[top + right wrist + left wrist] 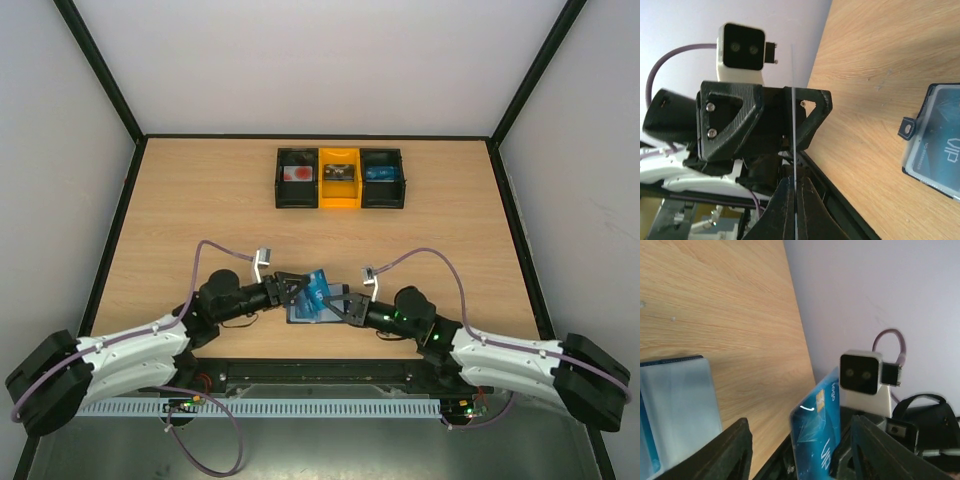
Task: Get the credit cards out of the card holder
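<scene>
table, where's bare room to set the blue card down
Free: the wide wood band of the table between the three boxes and the wallet, plus the far corners either side of the boxes. Crowded: near middle, where the left gripper and right gripper meet at the blue card.

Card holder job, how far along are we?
Done: one blue credit card is out of the card holder. In hand: the right hand pinches it clear of the holder, with the left hand open around it. Left: a card marked VIP still sits inside the holder, waiting to be pulled.
</scene>
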